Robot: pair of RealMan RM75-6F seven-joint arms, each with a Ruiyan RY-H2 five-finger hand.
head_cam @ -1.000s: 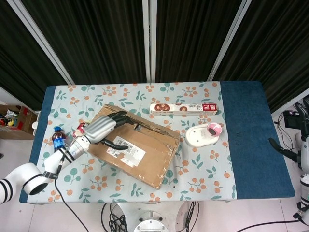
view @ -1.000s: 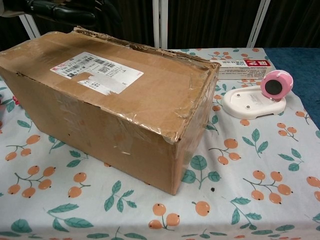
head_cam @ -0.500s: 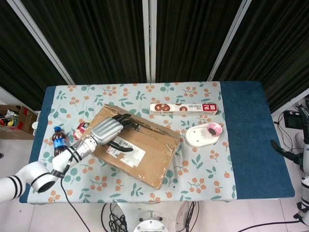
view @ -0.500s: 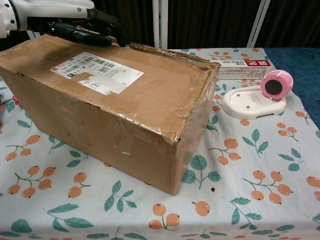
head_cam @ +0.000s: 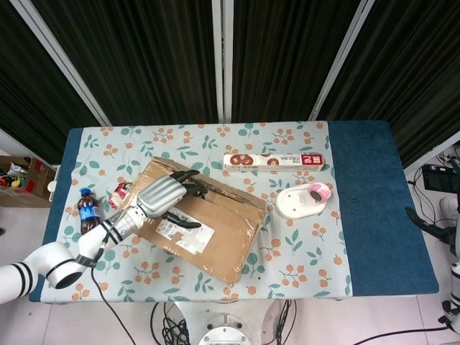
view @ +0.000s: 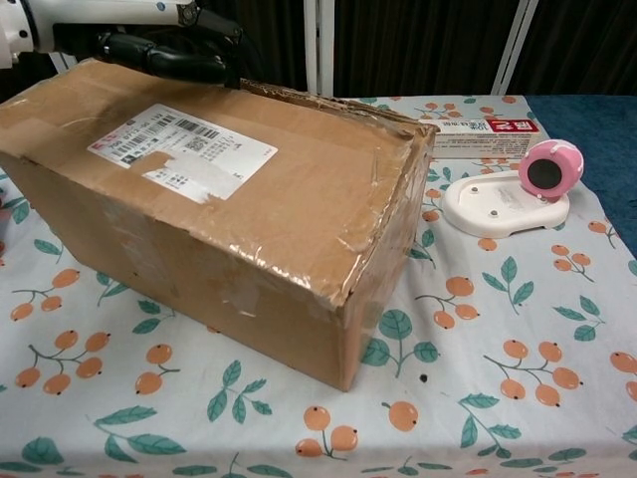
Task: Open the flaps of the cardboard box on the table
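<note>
A closed brown cardboard box (head_cam: 223, 230) (view: 318, 199) with a white shipping label (view: 181, 149) lies at an angle on the floral tablecloth. My left hand (head_cam: 165, 195) (view: 169, 55) lies over the box's far left part. Its dark fingers hook over the far edge of the top flap and the thumb rests on the top. The box sits flat on the table in the chest view. My right hand shows only in the head view, past the table's right edge.
A cola bottle (head_cam: 88, 208) and a small snack packet (head_cam: 121, 192) stand left of the box. Behind it lies a long red-and-white carton (head_cam: 273, 160) (view: 488, 127). A white base with a pink round device (head_cam: 305, 200) (view: 518, 189) sits to the right, near the blue cloth (head_cam: 374, 201).
My left hand slid further onto the box and hooked its far flap edge. The box's top has shifted slightly.
</note>
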